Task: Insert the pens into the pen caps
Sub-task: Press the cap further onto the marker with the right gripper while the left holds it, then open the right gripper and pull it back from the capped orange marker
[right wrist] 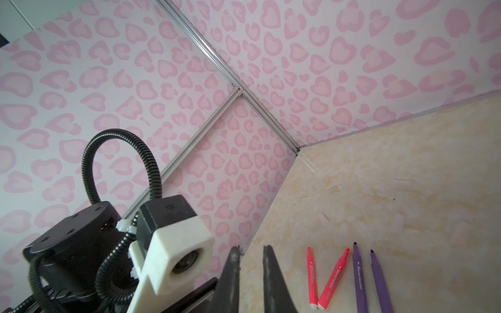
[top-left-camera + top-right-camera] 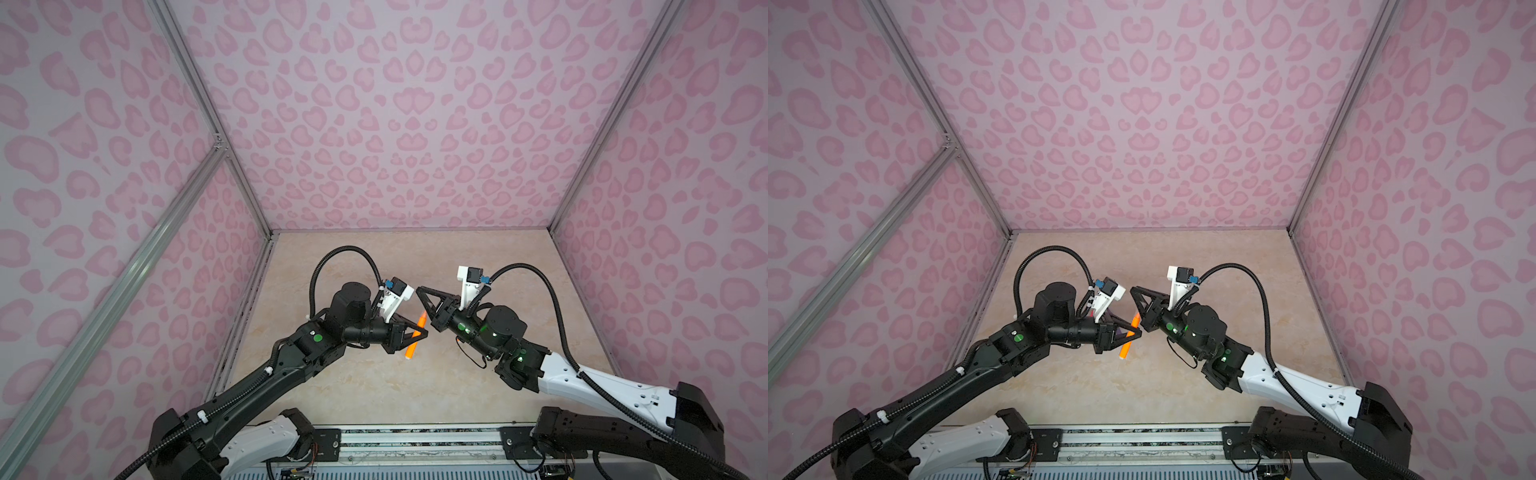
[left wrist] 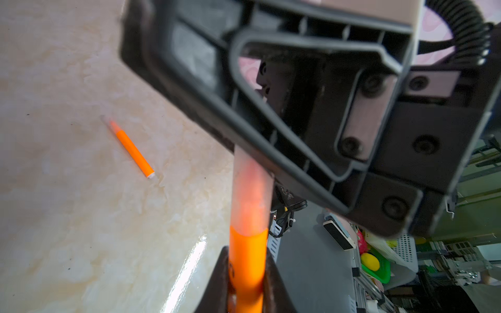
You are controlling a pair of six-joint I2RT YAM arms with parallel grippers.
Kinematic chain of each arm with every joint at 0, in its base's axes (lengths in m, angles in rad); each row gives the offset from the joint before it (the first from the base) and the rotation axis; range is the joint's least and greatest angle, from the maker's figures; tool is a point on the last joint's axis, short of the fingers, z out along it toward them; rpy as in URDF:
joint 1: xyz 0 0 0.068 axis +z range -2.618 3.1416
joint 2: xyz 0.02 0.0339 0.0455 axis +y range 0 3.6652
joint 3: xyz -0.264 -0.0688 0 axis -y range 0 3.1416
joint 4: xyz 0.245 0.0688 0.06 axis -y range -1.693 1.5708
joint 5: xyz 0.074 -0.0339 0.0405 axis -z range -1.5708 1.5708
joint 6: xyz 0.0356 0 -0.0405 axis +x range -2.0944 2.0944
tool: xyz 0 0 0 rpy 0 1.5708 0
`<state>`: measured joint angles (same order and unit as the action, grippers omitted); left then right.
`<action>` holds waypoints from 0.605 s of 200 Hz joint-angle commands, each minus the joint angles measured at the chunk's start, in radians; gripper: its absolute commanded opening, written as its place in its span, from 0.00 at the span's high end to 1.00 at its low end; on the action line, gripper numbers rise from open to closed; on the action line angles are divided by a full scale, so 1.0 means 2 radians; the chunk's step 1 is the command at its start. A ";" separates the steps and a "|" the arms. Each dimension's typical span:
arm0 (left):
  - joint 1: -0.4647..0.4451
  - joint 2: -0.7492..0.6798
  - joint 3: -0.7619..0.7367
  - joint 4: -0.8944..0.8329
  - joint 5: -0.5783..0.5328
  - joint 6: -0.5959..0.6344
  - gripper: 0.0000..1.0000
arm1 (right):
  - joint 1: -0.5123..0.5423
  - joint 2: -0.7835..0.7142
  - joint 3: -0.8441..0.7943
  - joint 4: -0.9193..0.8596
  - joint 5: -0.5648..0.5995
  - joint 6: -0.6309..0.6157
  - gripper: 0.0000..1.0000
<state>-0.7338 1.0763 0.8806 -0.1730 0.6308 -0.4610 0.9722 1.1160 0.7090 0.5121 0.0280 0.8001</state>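
Note:
My left gripper point(image 2: 424, 332) point(image 2: 1138, 332) point(image 3: 246, 271) is shut on an orange pen point(image 2: 411, 351) point(image 2: 1125, 351) point(image 3: 248, 260), held above the table. A clear pen cap point(image 3: 250, 195) sleeves its upper part. The capped end runs up behind a finger of my right gripper point(image 2: 419, 289) point(image 2: 1132, 288) point(image 1: 251, 248). That gripper's jaws stand a narrow slit apart with the clear pen cap between them. A second orange pen point(image 3: 132, 151) lies on the table, its tip seemingly under a faint cap. Two pink-red pens point(image 1: 311, 279) point(image 1: 334, 279) and two purple pens point(image 1: 359, 279) point(image 1: 381, 281) lie uncapped side by side.
The beige marble-look table point(image 2: 374, 386) is boxed in by pink heart-patterned walls point(image 2: 395, 124) with aluminium corner posts. A metal rail point(image 2: 415, 440) runs along the front edge between the arm bases. The left arm's wrist camera housing point(image 1: 176, 244) sits close beside my right gripper.

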 commanded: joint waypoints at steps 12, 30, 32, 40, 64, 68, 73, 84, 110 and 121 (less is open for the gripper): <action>0.006 -0.004 0.000 0.087 -0.145 -0.026 0.96 | 0.020 0.022 -0.018 -0.045 -0.100 -0.013 1.00; 0.007 -0.003 -0.002 0.087 -0.150 -0.027 0.96 | 0.021 0.016 -0.044 -0.002 -0.107 -0.013 1.00; 0.008 -0.002 -0.003 0.088 -0.149 -0.028 0.96 | 0.021 0.016 -0.046 -0.001 -0.108 -0.013 1.00; 0.013 0.000 -0.006 0.094 -0.142 -0.033 0.96 | 0.024 0.015 -0.052 0.013 -0.113 -0.015 1.00; 0.027 0.010 -0.015 0.121 -0.105 -0.055 0.96 | 0.045 0.019 -0.071 0.057 -0.133 -0.024 1.00; 0.029 0.011 -0.014 0.122 -0.101 -0.058 0.96 | 0.049 0.020 -0.073 0.064 -0.136 -0.025 1.00; 0.030 0.013 -0.015 0.124 -0.097 -0.060 0.96 | 0.053 0.020 -0.078 0.074 -0.140 -0.028 1.00; 0.034 0.013 -0.017 0.131 -0.090 -0.064 0.96 | 0.063 0.018 -0.090 0.090 -0.145 -0.036 1.00; 0.041 0.009 -0.025 0.147 -0.070 -0.072 0.96 | 0.083 0.017 -0.116 0.130 -0.148 -0.053 1.00; 0.045 0.006 -0.031 0.162 -0.054 -0.079 0.96 | 0.086 0.025 -0.127 0.160 -0.162 -0.056 1.00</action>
<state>-0.6891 1.0920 0.8276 -0.2371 0.8158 -0.4477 1.0893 1.1458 0.5053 0.8314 0.1078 0.7532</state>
